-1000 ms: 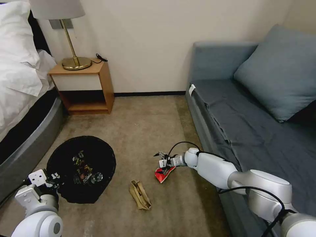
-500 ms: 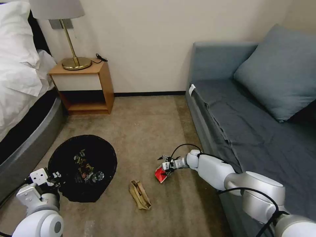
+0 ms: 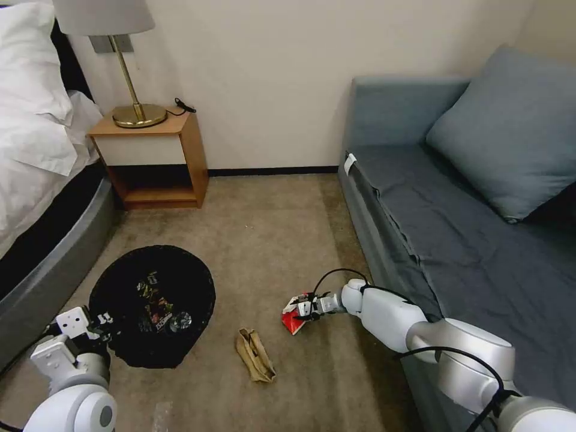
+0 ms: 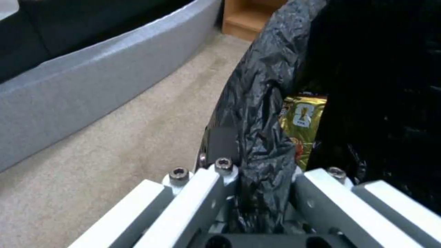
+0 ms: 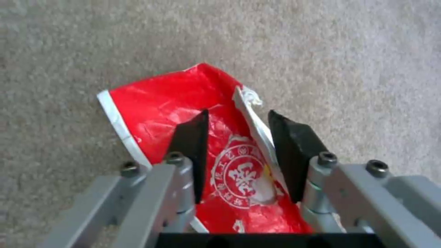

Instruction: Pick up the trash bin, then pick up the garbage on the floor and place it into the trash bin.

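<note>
As the right hand (image 3: 302,308) drops lower than a second ago, its parted fingers straddle the red packet (image 3: 292,322) on the carpet, not yet gripping it. Left hand (image 3: 99,322) stays clamped on the trash bin (image 3: 153,303) rim; the paper bag (image 3: 255,355) lies untouched.

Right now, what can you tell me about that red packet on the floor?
The red packet is a shiny, crinkly foil-like wrapper with white-silver edges and a round white printed emblem. It looks flattened and empty, with one edge folded up. It lies on the tan carpet near the grey sofa's base, apart from the tan paper bag. The right claw is down over it, its two black fingers open on either side of the raised fold, not yet pinching it.
</note>
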